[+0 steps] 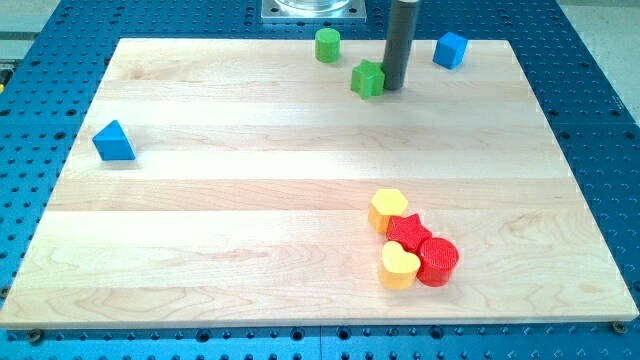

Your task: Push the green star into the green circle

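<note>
The green star (368,78) lies near the view's top, a little right of centre. The green circle (327,45), a short cylinder, stands up and to the left of it, close to the board's top edge, with a small gap between the two. My tip (393,85) is at the star's right side, touching or nearly touching it. The dark rod rises from there to the view's top.
A blue cube (450,49) sits right of the rod near the top edge. A blue triangle (113,141) is at the left. A yellow hexagon (388,209), red star (409,233), yellow heart (399,265) and red circle (437,261) cluster at the lower right on the wooden board (250,220).
</note>
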